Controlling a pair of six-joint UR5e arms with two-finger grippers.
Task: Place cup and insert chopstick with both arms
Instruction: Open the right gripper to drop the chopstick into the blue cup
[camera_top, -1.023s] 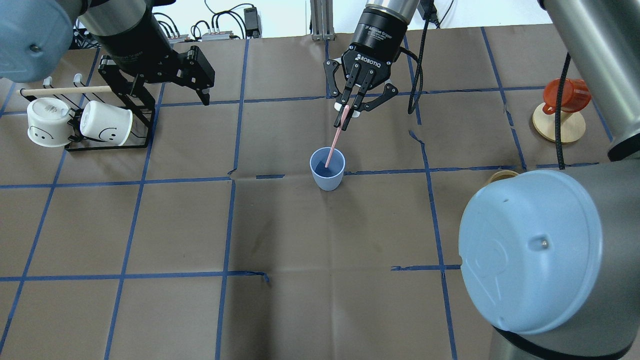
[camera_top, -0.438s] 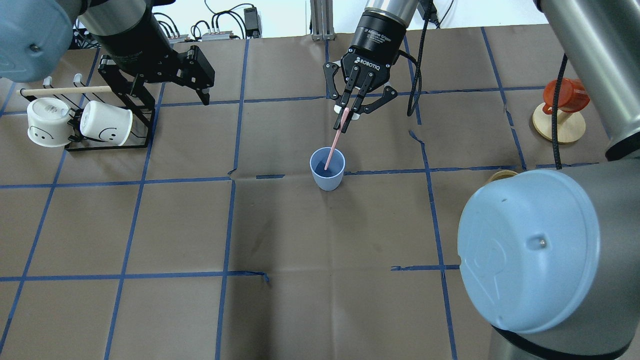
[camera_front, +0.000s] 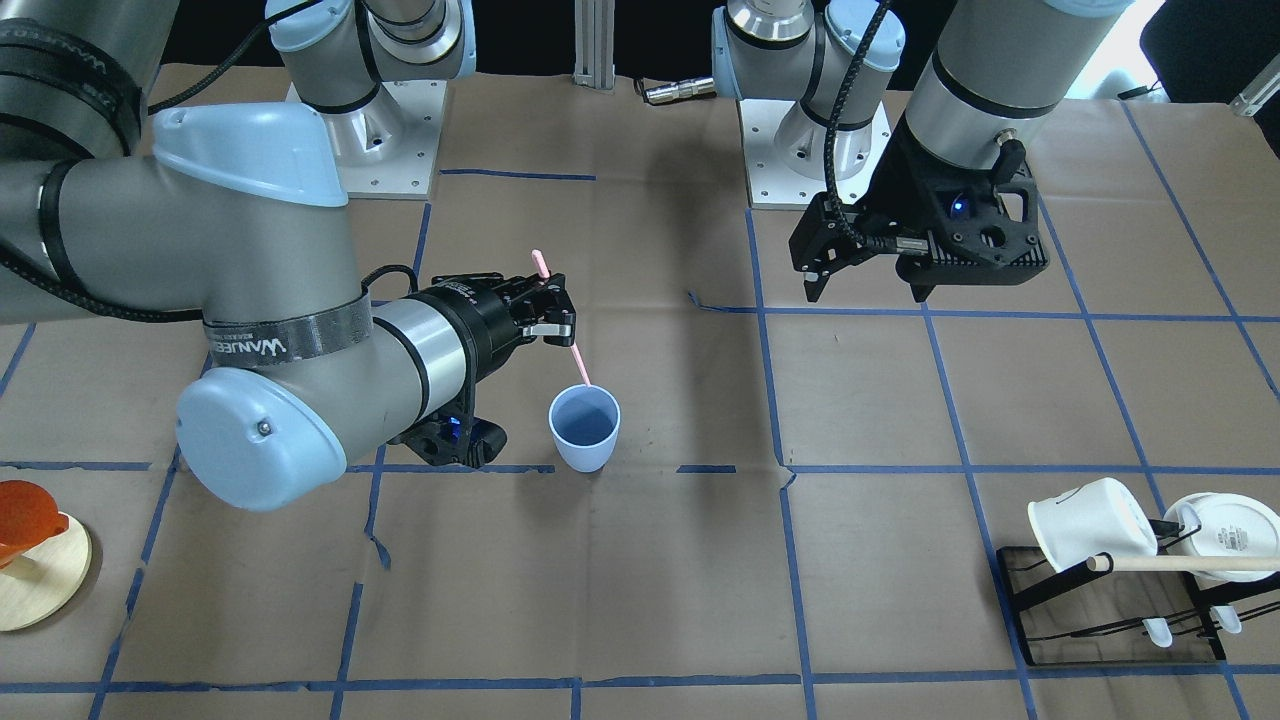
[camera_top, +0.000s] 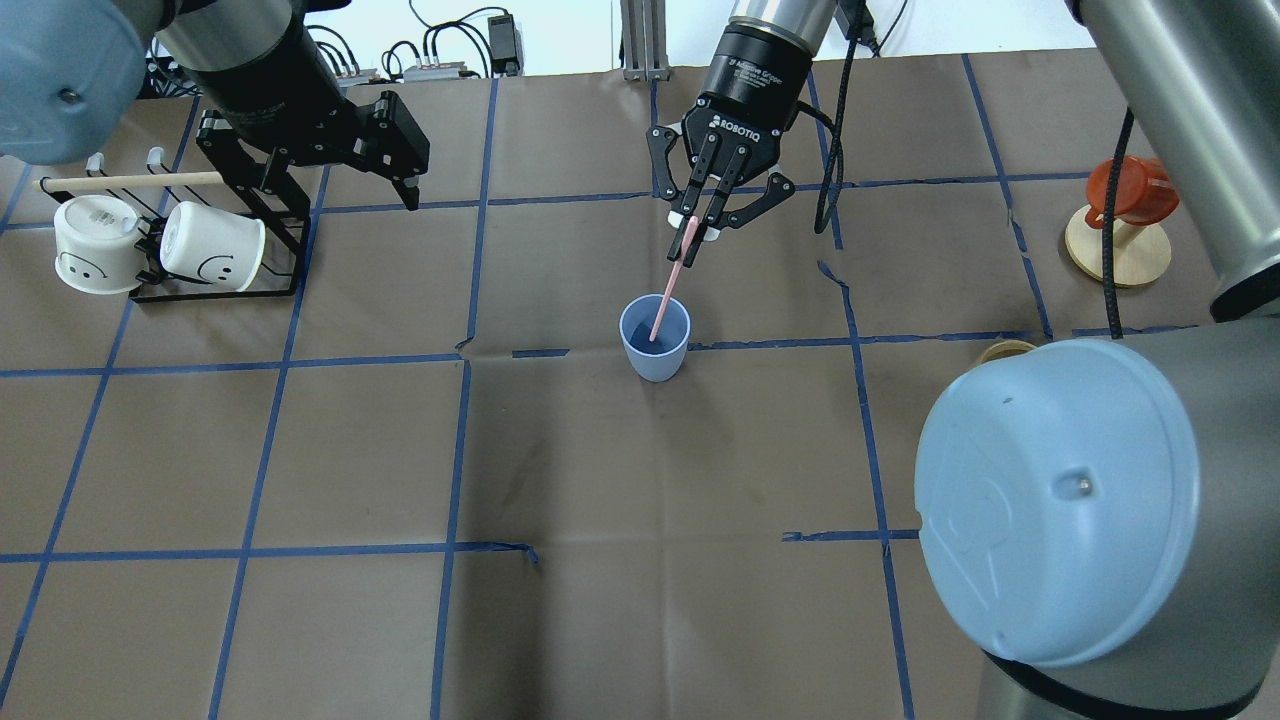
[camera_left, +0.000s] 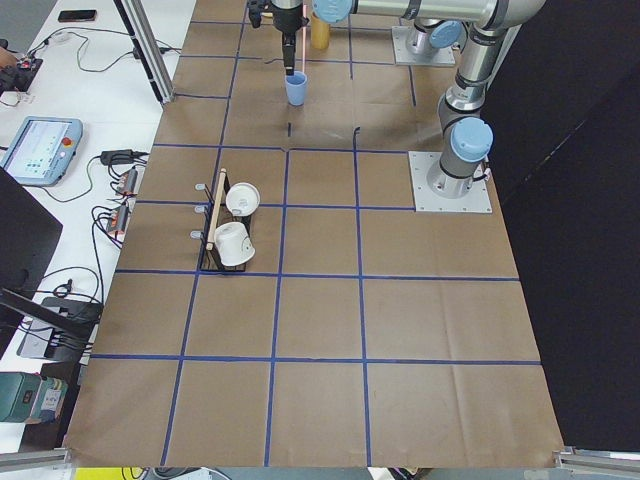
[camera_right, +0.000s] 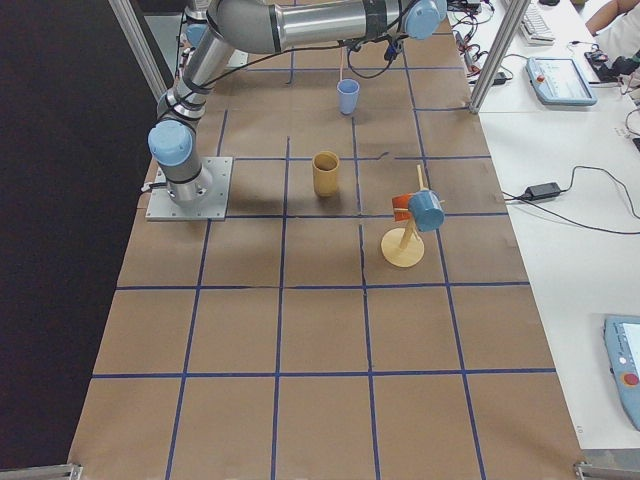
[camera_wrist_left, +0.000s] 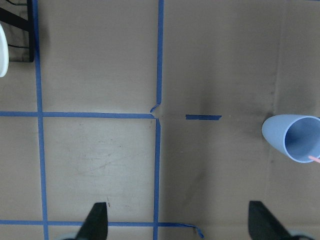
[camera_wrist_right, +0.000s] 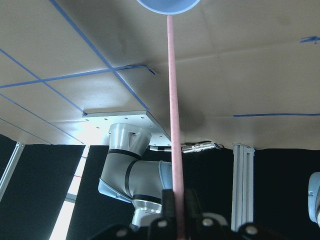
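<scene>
The pale-blue cup (camera_top: 655, 352) stands upright near the table's middle; it also shows in the front view (camera_front: 583, 440) and at the left wrist view's right edge (camera_wrist_left: 292, 137). My right gripper (camera_top: 689, 236) is shut on the upper part of the pink chopstick (camera_top: 666, 292), which slants down with its lower end in the cup's mouth. The right wrist view shows the chopstick (camera_wrist_right: 172, 100) running from the shut fingers to the cup's rim (camera_wrist_right: 167, 5). My left gripper (camera_top: 340, 190) is open and empty, above the table to the cup's left, with wide-spread fingertips (camera_wrist_left: 97, 220).
A black rack (camera_top: 215, 290) with two white mugs and a wooden dowel (camera_top: 130, 181) stands at the far left. A tan wooden cup (camera_right: 326, 173) and an orange cup on a wooden stand (camera_top: 1120, 215) are on the right.
My right wrist has shifted very slightly toward the cup, the chopstick still gripped with its lower end in the cup's mouth. The left arm has not moved.
</scene>
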